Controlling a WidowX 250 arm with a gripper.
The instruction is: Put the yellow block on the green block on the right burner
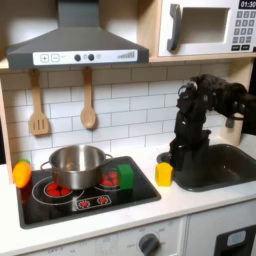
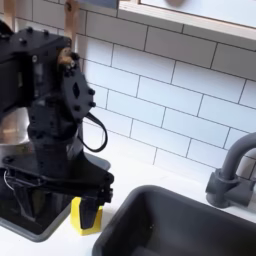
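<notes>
The yellow block (image 1: pixel 164 174) sits on the white counter between the black hob (image 1: pixel 60 206) and the sink. The green block (image 1: pixel 125 176) stands on the right burner (image 1: pixel 108 182), beside the steel pot (image 1: pixel 77 165). My black gripper (image 1: pixel 176 164) hangs just above and slightly right of the yellow block in the first exterior view. In the second exterior view the gripper (image 2: pixel 88 198) is right over the yellow block (image 2: pixel 87 215), open, with one finger in front of it and the other off to the left, over the hob. The arm hides the green block in the second exterior view.
A dark sink (image 1: pixel 215 165) with a grey tap (image 2: pixel 232 170) lies to the first exterior view's right. A rounded yellow-orange toy (image 1: pixel 21 173) rests at the hob's left edge. A wooden spatula (image 1: pixel 38 105) and spoon (image 1: pixel 88 100) hang on the tiled wall.
</notes>
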